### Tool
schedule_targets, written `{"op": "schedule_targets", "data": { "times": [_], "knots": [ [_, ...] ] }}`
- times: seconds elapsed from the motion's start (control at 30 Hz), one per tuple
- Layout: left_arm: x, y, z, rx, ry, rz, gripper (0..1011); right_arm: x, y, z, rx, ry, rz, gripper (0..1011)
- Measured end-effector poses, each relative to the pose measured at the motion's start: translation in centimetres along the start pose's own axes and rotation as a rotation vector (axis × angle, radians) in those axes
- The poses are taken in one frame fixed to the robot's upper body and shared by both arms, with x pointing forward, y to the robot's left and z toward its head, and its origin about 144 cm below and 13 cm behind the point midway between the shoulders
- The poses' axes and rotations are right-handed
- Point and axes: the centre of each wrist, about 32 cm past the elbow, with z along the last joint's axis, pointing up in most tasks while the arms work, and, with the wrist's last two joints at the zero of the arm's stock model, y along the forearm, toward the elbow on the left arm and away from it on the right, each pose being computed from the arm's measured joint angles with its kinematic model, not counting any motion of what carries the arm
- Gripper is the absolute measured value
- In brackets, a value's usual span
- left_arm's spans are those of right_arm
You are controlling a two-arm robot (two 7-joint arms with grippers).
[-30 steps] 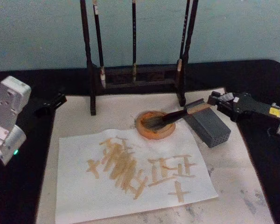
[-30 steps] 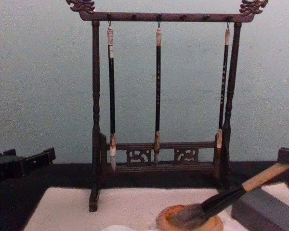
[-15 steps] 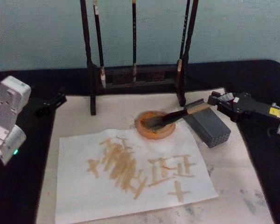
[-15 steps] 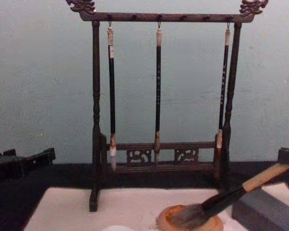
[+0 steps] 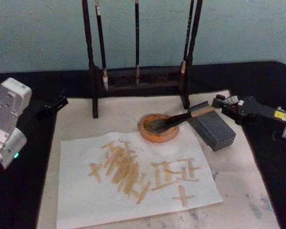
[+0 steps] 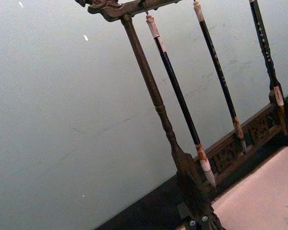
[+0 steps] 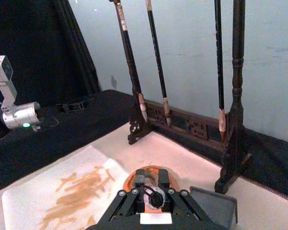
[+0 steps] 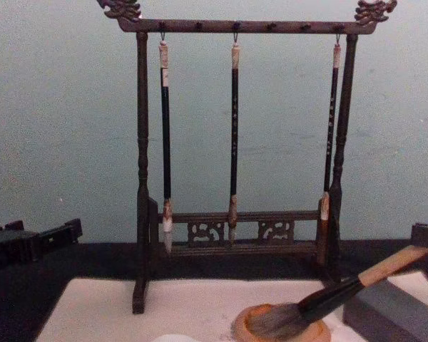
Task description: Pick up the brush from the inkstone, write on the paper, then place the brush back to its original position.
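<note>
Brush lies with its bushy head in the inkstone, black ferrule crossing the rim, tan handle sloping up and held up by the right pincer above the grey block just right of the inkstone. Chest view matches: bristles down in the dish, handle angled up toward the block. Inkstone sits on the pale mat, just in front of the wooden brush rack; three slim dark brushes hang from the rack's top bar. Paper lies flat, in front of and left of the inkstone, its far right corner just beside the dish; brown strokes cover its middle and right part. Right pincer is right of the inkstone, at the brush handle's end, above the block's far end, arm stretching off right over the black surface. Fingers look closed on the handle tip. Left pincer is well left of the inkstone, off the mat's far left corner, over the black surface, holding nothing; can't tell its opening.
</note>
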Motion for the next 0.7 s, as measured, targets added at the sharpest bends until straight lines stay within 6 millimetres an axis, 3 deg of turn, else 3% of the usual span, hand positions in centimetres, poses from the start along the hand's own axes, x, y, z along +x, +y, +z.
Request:
{"op": "schedule_targets", "data": {
  "times": [0.7],
  "knots": [
    [0.0,0.0,0.0,0.000,0.000,0.000,1002,0.9,0.0,-1.0,0.001,0.037,-0.034,168]
  ]
}}
